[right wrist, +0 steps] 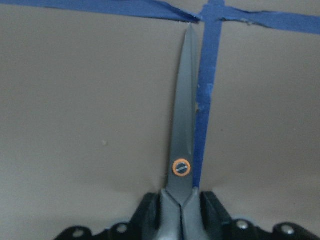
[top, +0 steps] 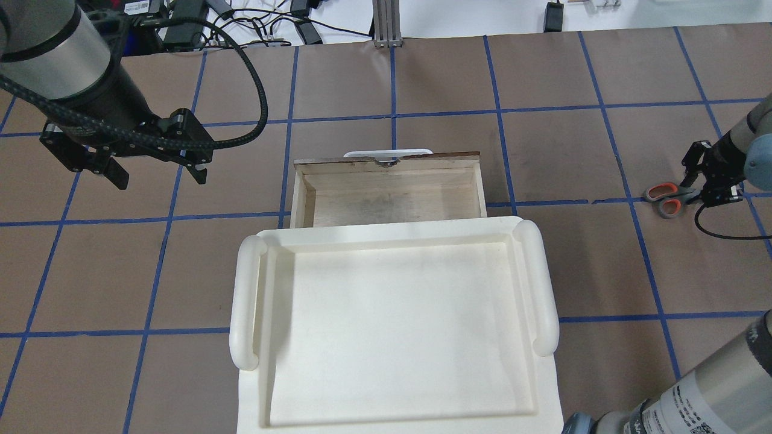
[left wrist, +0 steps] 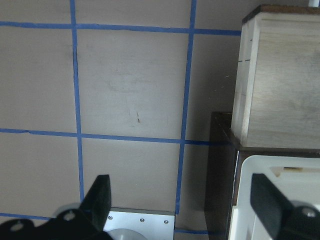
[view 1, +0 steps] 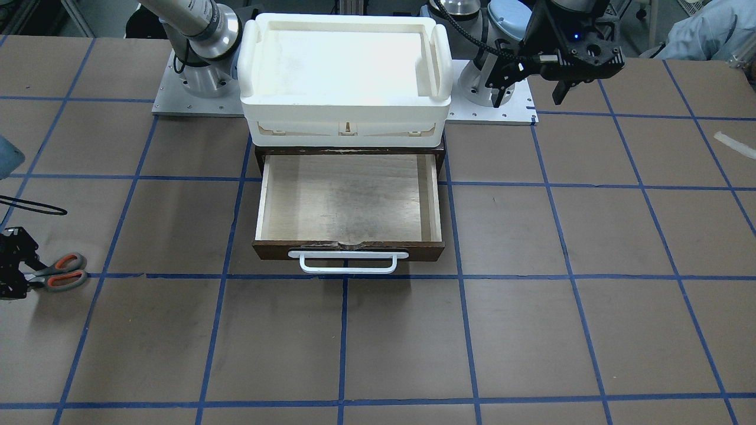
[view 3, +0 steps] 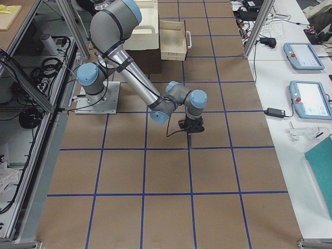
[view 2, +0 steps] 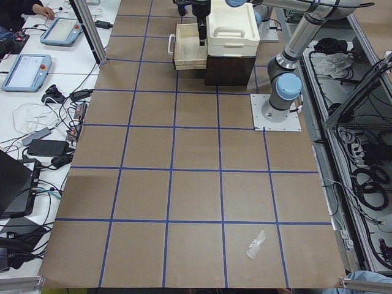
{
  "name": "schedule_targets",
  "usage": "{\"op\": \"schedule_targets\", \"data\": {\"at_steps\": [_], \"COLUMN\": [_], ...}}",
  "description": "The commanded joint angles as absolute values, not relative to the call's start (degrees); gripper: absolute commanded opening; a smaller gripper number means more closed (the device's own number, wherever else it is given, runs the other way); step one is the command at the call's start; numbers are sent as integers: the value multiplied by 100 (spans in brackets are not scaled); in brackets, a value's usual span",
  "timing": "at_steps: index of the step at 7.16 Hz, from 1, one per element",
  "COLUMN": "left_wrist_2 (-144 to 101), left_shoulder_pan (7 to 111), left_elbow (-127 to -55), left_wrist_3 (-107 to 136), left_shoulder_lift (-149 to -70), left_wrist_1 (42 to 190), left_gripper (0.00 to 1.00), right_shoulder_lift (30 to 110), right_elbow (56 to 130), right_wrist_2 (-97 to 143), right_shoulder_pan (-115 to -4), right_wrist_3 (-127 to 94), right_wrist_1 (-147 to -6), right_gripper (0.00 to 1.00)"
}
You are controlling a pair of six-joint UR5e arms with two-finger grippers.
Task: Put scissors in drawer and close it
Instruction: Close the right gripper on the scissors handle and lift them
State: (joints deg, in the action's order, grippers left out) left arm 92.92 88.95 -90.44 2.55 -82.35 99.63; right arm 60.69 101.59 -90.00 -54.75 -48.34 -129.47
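The scissors (view 1: 62, 271) lie on the table on my right side, with grey-and-orange handles (top: 666, 199) pointing toward the drawer. My right gripper (view 1: 12, 268) is closing on them just behind the pivot. In the right wrist view the dark blades (right wrist: 182, 120) stick out closed from between the fingers (right wrist: 150, 212), along a blue tape line. The wooden drawer (view 1: 348, 251) is pulled open and empty (top: 386, 199), white bar handle in front. My left gripper (top: 160, 175) is open and empty, hovering beside the cabinet (view 1: 531, 94), away from the drawer (left wrist: 280, 75).
A white plastic tray (view 1: 345, 59) sits on top of the dark cabinet (left wrist: 220, 165) that holds the drawer. The arms' base plates (view 1: 490, 112) flank the cabinet. A small clear wrapper (view 2: 256, 244) lies at the table's left end. A black cable (top: 724, 232) loops beside my right gripper.
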Motion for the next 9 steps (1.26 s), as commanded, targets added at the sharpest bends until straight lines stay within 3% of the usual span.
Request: {"op": "schedule_targets", "data": {"at_steps": [1, 5, 7, 9], "left_wrist_2": [9290, 9290, 9299, 9299], "left_shoulder_pan": [8895, 8895, 8895, 8895], "left_elbow": [-9044, -9044, -9044, -9044], "left_wrist_3": [255, 255, 255, 255], "left_shoulder_lift": [-8235, -8235, -8235, -8235], "left_wrist_1": [9958, 9976, 9984, 9993], "left_gripper": [100, 100, 100, 100], "right_shoulder_lift": [6099, 6292, 6931, 7459], "right_elbow": [10160, 10169, 10134, 10064], "right_wrist_2": [-9009, -9009, -8668, -8675], "right_shoulder_pan": [-5476, -5476, -5650, -6341], "right_wrist_3": [-4843, -4869, -5080, -5324], "right_wrist_1": [-12946, -12833, -12386, -12035], "right_gripper": [29, 16, 9, 9]}}
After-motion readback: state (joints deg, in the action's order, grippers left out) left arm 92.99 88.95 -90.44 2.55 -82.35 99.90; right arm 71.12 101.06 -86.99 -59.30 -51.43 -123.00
